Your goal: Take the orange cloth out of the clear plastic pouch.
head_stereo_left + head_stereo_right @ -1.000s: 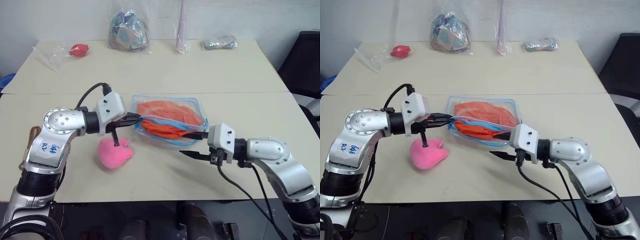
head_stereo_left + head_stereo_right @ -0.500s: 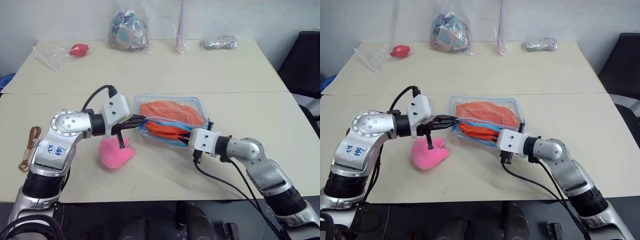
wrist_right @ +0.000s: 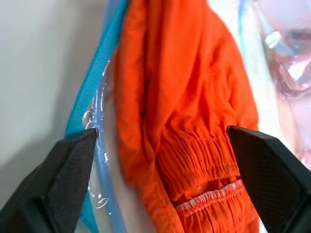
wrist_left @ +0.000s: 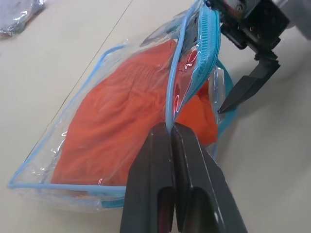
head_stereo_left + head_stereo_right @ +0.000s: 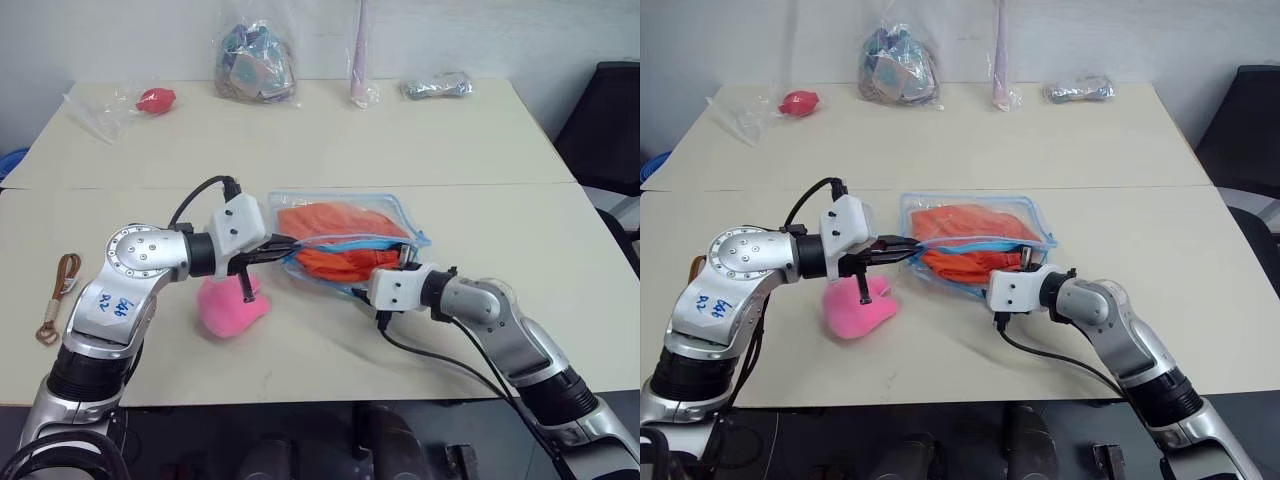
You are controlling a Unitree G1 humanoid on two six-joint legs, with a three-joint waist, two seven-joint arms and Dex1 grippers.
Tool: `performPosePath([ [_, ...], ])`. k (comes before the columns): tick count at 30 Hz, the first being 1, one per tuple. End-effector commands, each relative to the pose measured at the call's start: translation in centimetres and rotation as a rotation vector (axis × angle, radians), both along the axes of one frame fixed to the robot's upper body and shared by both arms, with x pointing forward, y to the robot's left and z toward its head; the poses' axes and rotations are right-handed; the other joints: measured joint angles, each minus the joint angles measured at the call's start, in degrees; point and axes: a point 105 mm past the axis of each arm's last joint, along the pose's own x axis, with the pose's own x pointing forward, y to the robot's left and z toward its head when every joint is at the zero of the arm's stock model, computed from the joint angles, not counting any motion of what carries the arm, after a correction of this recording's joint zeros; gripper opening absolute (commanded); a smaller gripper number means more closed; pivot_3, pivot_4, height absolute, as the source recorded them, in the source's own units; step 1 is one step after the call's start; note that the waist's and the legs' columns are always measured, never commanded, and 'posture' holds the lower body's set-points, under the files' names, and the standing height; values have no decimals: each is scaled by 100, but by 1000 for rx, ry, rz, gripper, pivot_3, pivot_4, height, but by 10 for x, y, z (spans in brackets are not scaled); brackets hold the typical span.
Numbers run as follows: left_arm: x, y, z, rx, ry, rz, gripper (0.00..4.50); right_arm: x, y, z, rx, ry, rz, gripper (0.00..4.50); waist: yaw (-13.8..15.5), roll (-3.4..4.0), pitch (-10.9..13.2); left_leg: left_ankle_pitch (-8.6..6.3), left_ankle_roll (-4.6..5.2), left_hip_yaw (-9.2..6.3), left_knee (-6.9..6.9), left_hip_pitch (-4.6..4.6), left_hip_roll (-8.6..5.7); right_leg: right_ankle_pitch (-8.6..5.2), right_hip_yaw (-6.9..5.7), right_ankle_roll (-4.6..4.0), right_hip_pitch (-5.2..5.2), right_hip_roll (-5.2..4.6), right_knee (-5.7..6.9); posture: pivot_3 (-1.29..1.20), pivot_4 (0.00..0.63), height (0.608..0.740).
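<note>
A: Beige surface (image 5: 480, 150). Left end effector (image 4: 171, 130) clamped on clear plastic pouch (image 5: 395, 207) zipper edge.
B: Right end effector (image 3: 163, 145) spread wide at the mouth, straddling orange cloth (image 3: 189, 97) inside, not gripping.

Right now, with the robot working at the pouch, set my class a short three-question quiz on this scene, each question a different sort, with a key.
1. True or false: the left hand is shut on the clear plastic pouch.
2. What does the open right hand face? A) the pink plush B) the orange cloth C) a red ball
3. Fill in: the cloth lies ____ the pouch.

Key: 1 true; 2 B; 3 inside.
</note>
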Motion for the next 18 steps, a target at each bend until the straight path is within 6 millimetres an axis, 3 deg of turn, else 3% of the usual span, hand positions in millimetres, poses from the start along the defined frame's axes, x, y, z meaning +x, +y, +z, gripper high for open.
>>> performPosePath([
  [1,-8,-9,9,-12,-39,-42,0,6,4,4,-35,-72,-4,4471,-5,0,0,0,0,1,0,0,0,0,1,0,0,0,0,0,150,740],
  [8,-13,-16,7,-23,-26,-62,0,18,13,5,-51,-108,-23,4471,-10,0,0,0,-1,1,1,2,1,0,2,0,1,0,2,0,150,740],
  [18,-11,-8,-2,7,-23,-32,0,18,17,25,118,15,-45,4471,-3,-1,-1,1,-1,-2,1,0,4,0,1,-1,0,2,2,0,150,740],
])
